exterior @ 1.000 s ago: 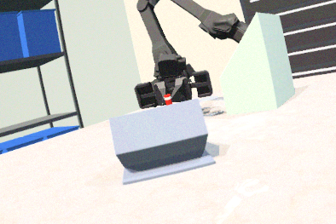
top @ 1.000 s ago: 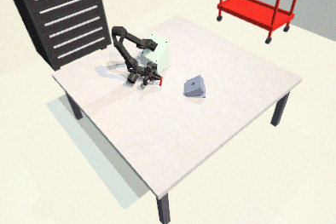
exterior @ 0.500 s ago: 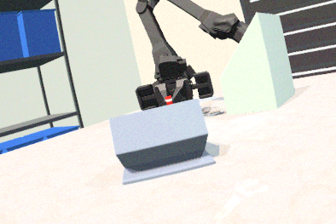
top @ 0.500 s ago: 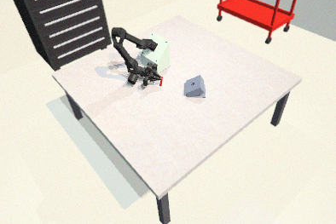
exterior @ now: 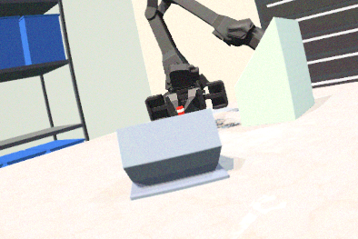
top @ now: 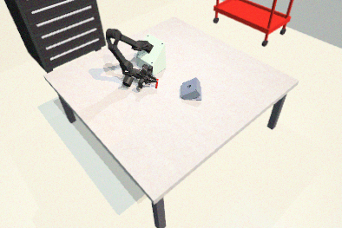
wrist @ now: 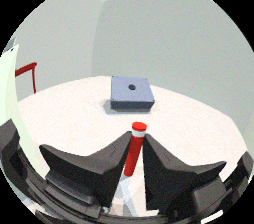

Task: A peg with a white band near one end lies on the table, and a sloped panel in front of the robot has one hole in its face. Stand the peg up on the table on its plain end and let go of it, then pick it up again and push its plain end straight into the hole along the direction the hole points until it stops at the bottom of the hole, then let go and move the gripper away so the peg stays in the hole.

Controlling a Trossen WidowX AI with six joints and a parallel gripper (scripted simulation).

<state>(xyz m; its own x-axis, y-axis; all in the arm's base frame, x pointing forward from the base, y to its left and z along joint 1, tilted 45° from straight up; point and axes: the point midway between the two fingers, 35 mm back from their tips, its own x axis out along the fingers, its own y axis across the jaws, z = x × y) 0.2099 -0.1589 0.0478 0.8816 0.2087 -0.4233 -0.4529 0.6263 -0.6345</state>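
The red peg (top: 156,84) (exterior: 180,111) (wrist: 132,156) is held close to upright, with its white band near the top end. My gripper (top: 155,81) (exterior: 181,107) (wrist: 137,136) is shut on it just below the band, and the plain end points down. Whether that end touches the table cannot be told. The blue-grey sloped panel (top: 194,88) (exterior: 170,140) (wrist: 121,94) stands beyond the peg in the wrist view. Its dark hole (top: 189,86) (wrist: 132,87) is empty; the exterior view shows the panel's back, which hides the lower peg.
A pale green sloped block (top: 159,58) (exterior: 261,93) (wrist: 1,100) stands on the table (top: 174,136) beside the arm. A dark drawer cabinet (top: 56,10) and a red cart (top: 252,16) stand off the table.
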